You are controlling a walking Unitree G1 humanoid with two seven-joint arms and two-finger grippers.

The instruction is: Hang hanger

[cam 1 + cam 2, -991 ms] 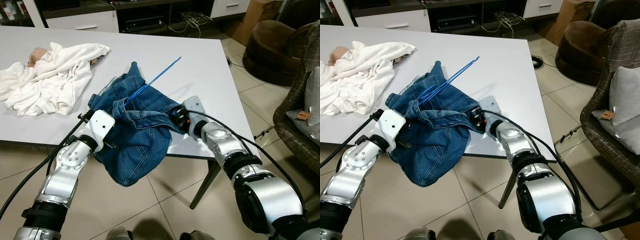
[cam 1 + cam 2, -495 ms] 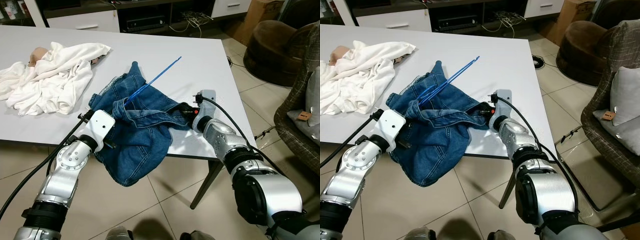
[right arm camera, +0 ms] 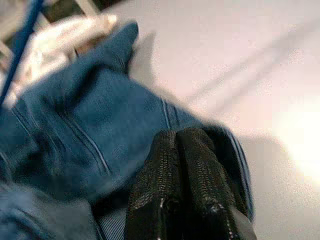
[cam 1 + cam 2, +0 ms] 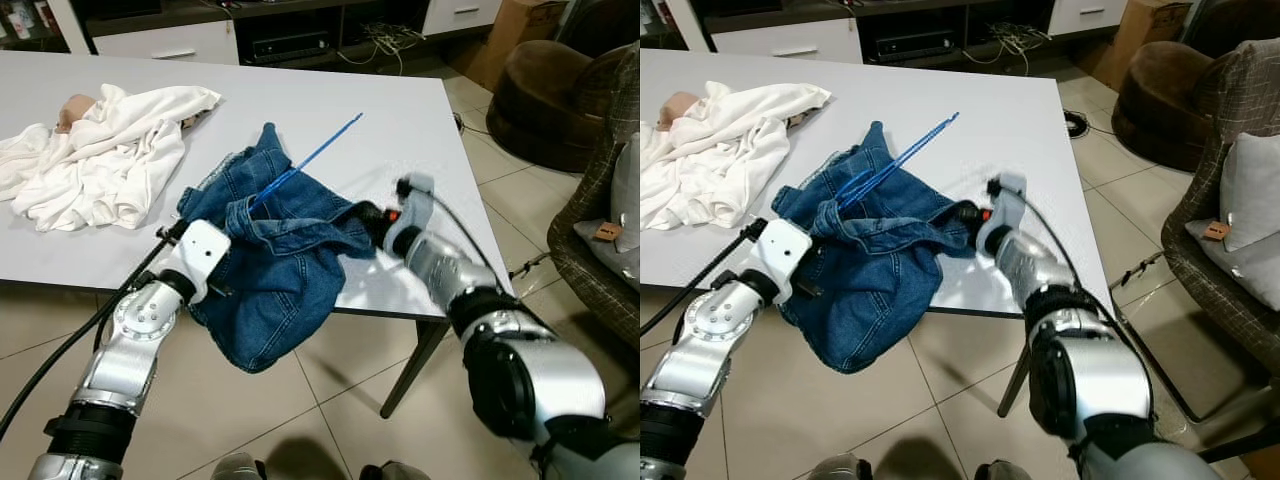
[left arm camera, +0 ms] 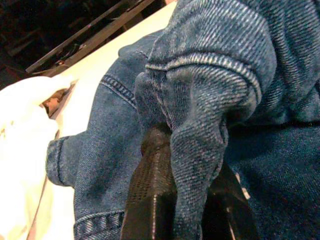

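Note:
A blue denim garment [image 4: 280, 260] lies bunched at the front edge of the white table [image 4: 420, 110], part of it hanging over the edge. A thin blue hanger [image 4: 310, 158] pokes out of its top, slanting up over the table. My left gripper [image 5: 190, 150] is shut on a thick denim fold at the garment's left side, and its fingers [image 5: 152, 200] are partly wrapped by cloth. My right gripper [image 4: 372, 218] sits at the garment's right edge, low over the table. Its fingers [image 3: 170, 175] are pressed together with the denim hem at their tips.
A heap of white cloth [image 4: 100, 150] lies on the table's far left. A brown pouf [image 4: 540, 100] and a woven armchair [image 4: 610, 200] stand to the right. A low TV cabinet [image 4: 290, 40] runs behind the table. Tiled floor lies below the front edge.
My right wrist has turned and shifted a little right and away from me, taking the denim's right edge with it. The left arm and the hanger have stayed put.

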